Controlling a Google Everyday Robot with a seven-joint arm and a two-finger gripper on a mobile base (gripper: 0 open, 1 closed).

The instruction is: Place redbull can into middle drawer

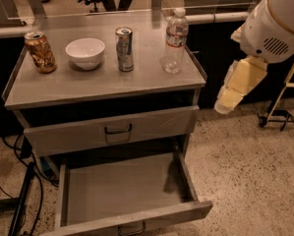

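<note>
The redbull can stands upright on the worktop, long axis vertical, top up. The middle drawer sits open below. The pincer hangs at right (grip state: cannot tell).

White vented arm, cream pincer at right

The gripper, matt cream plastic below a smooth white shell, hangs right of the cabinet. To its left, the top is grey metal with a dull sheen. On it are a glossy metal redbull can, a clear plastic bottle nearest the gripper, and a smooth white bowl. Lower left, the middle drawer is matt grey metal.
</note>
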